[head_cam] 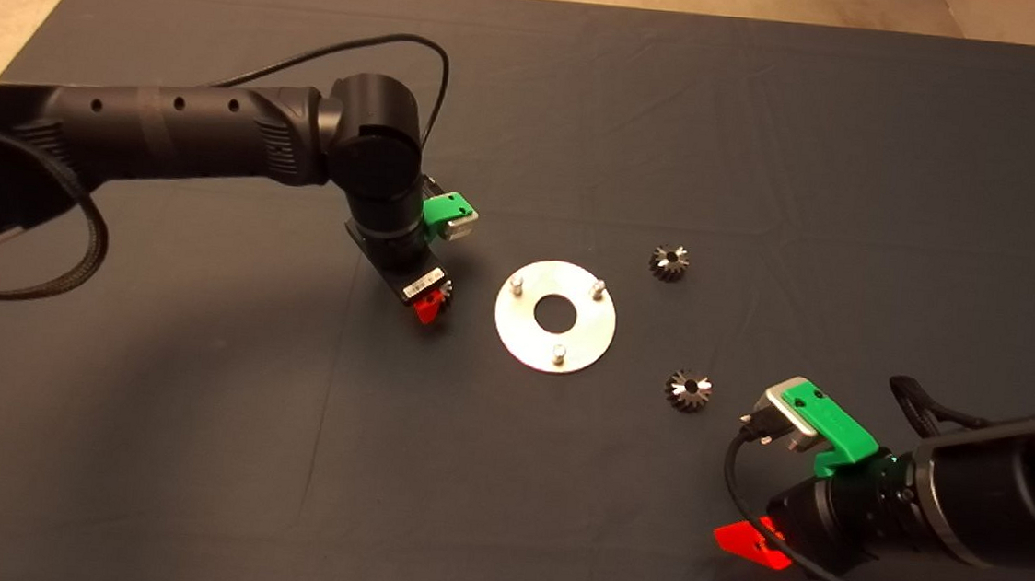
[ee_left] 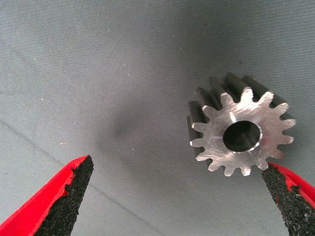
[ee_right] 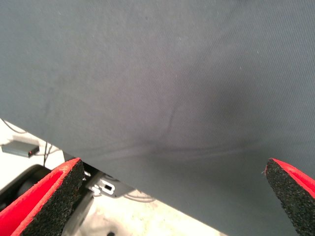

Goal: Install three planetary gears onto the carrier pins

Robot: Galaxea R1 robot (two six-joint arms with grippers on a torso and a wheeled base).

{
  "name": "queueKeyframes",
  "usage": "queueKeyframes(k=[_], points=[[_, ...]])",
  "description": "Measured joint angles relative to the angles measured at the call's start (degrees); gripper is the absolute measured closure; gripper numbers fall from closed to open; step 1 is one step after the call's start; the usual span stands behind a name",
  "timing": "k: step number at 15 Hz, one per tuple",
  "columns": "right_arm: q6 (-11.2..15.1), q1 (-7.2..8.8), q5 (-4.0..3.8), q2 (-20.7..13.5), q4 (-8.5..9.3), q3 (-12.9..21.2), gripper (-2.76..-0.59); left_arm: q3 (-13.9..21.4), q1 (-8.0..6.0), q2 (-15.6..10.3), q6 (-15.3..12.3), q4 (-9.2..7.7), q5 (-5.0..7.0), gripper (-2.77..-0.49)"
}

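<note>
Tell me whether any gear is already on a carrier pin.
No: all three pins on the disc stand bare, and the gears lie on the mat.

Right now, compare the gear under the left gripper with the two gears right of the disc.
The left gear sits left of the disc, under the open left gripper; the two right gears have no gripper over them. All three lie flat on the mat, off the pins.
</note>
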Motion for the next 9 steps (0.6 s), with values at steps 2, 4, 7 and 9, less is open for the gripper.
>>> queueKeyframes(k=[2, 4, 7, 9], points=[[-0.22, 0.09, -0.02, 0.00, -0.01, 0.00, -2.75, 0.00, 0.00, -0.15, -0.27, -1.76, -2.75, -2.48], [-0.30, 0.09, 0.00, -0.04, 0.00, 0.01, -2.75, 0.00, 0.00, -0.17, -0.53, -2.21, -4.31, -2.48], [-0.41, 0.11, -0.02, -0.15, -0.02, 0.01, -2.75, -0.52, 0.00, -0.33, -0.90, -2.50, -6.32, -2.48], [-0.44, 0.11, 0.01, -0.57, 0.00, 0.01, -2.75, -0.63, 0.00, -0.33, -0.93, -2.52, -7.12, -2.48]])
